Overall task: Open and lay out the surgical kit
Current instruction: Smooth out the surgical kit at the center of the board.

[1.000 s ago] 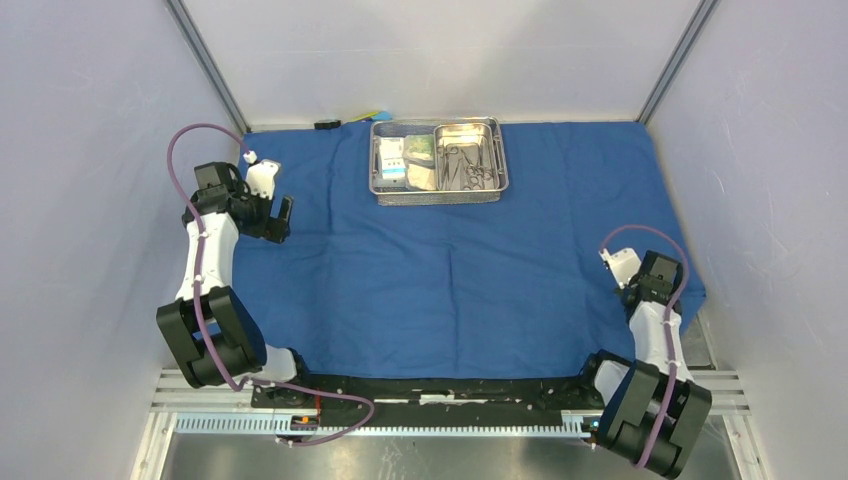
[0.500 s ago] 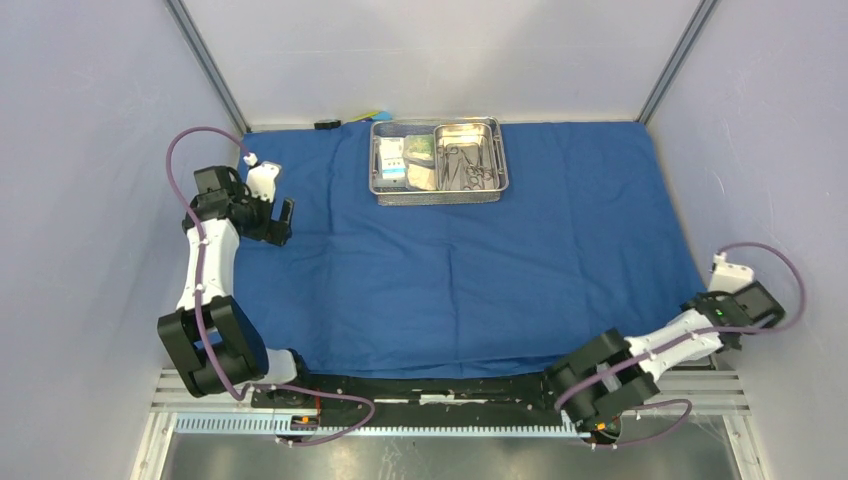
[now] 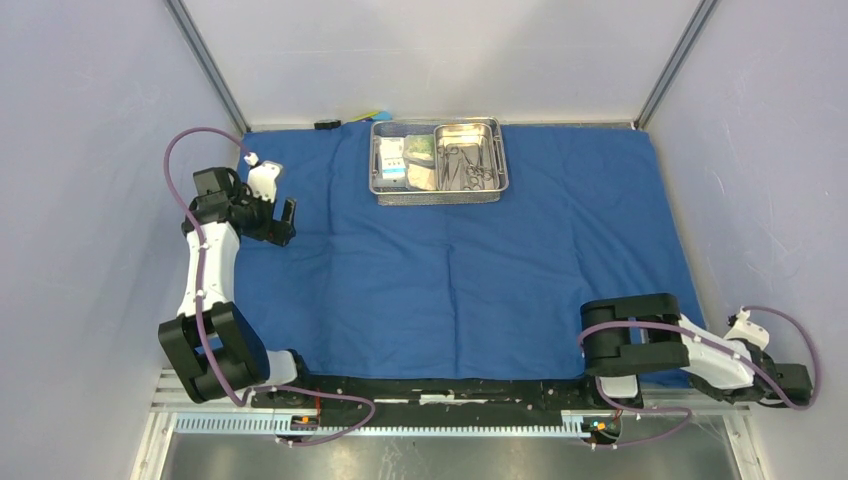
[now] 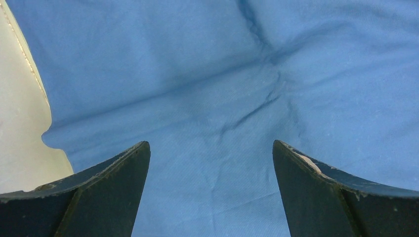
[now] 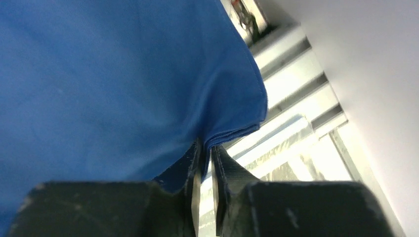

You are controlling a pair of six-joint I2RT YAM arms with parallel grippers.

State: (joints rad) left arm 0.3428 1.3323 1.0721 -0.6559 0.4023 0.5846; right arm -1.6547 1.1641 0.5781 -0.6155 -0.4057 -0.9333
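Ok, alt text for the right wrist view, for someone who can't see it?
The right gripper pinches a corner of the blue cloth wrap between its dark, nearly closed jaws. The cloth fills the left of the view; pale metal rails show beyond its edge.

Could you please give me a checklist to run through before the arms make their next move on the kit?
1. Right gripper shut on the blue cloth wrap at its near right corner: ok.
2. Left gripper open and empty over the cloth's left side: ok.
3. Cloth spread flat: ok, light creases only.
4. Wire-mesh tray clear of the cloth: not ok, it stands on the far edge.
5. Instruments and packets laid out: not ok, all in the tray.
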